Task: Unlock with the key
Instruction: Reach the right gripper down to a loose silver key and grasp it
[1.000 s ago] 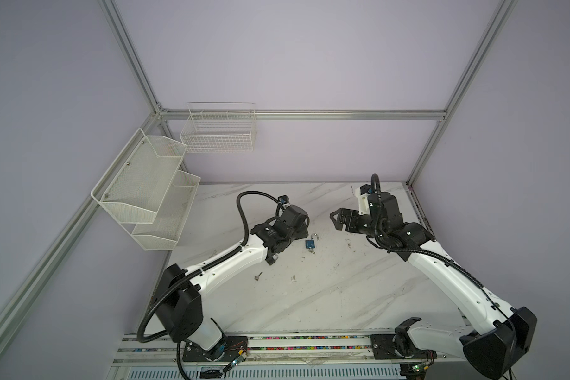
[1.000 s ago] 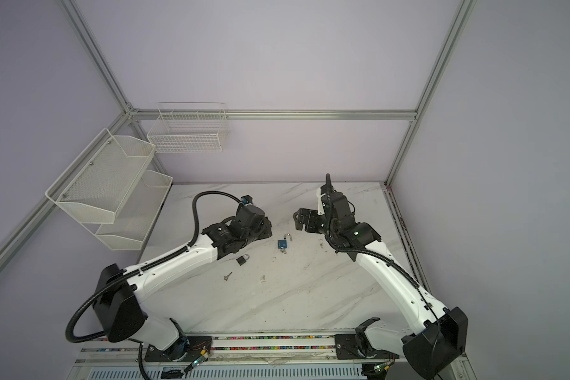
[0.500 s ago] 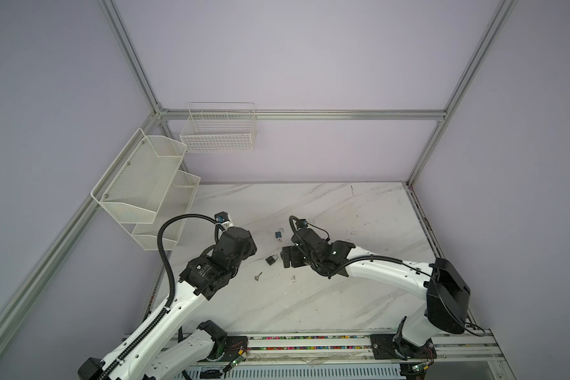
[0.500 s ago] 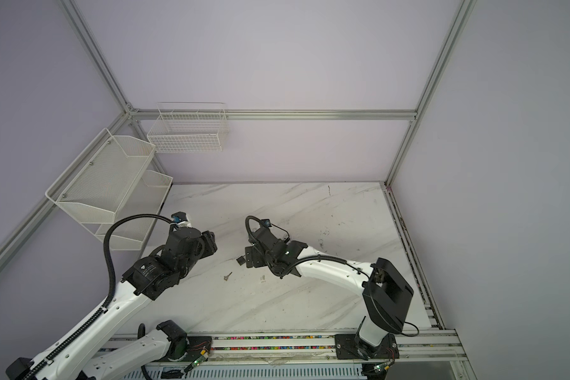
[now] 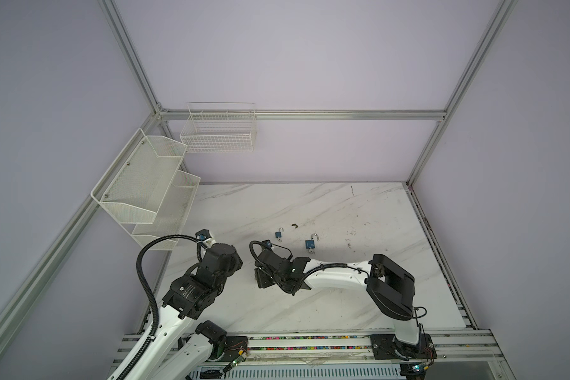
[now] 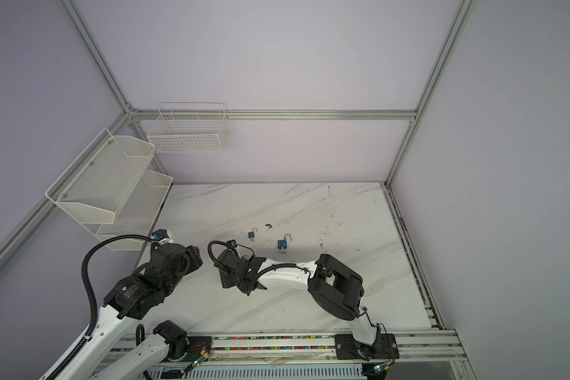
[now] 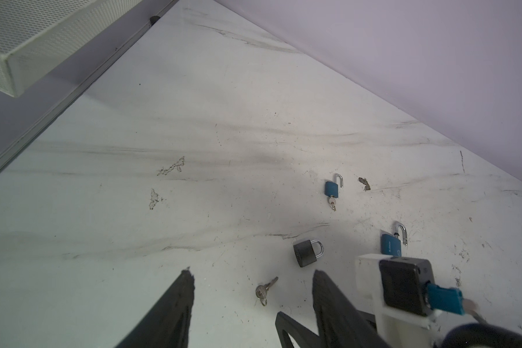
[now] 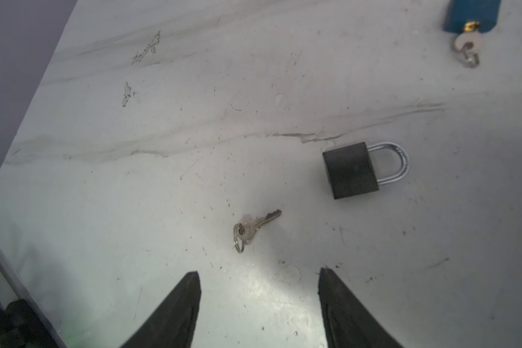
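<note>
Finds small blue padlock (image 7: 332, 189) and larger blue padlock (image 7: 391, 245) open, keys inserted; black padlock (image 8: 350, 170) shut, key (image 8: 253, 227) loose beside it. Records left gripper (image 7: 252, 272) and right gripper (image 8: 258, 271) spread, empty.

A small silver key (image 8: 255, 227) on a split ring lies flat on the marble table (image 8: 163, 180), its blade pointing toward a black padlock (image 8: 350, 170). The padlock lies flat at about one o'clock from it, near but apart, with its silver shackle closed.

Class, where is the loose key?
In the right wrist view, the key lies loose just ahead of the right gripper, beside the black padlock.
</note>
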You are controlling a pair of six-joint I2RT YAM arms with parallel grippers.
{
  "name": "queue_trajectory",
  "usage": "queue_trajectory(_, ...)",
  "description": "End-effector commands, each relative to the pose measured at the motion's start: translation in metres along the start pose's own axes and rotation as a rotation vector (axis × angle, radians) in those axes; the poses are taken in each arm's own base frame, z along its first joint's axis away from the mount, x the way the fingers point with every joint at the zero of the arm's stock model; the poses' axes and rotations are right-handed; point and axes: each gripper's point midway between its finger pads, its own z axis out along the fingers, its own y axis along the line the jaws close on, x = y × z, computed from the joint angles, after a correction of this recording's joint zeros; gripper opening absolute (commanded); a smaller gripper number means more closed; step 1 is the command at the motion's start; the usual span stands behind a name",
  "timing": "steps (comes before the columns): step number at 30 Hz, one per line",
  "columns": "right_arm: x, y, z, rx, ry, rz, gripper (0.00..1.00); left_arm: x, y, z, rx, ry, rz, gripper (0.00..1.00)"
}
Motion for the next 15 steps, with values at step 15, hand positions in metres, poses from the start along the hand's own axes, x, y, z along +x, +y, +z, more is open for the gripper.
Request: queue_trajectory(15,0.013,0.013,0.04,0.009,0.086,-0.198,0.4,0.007,0.024,-0.006,-0.04,-0.026,-0.066,0.63)
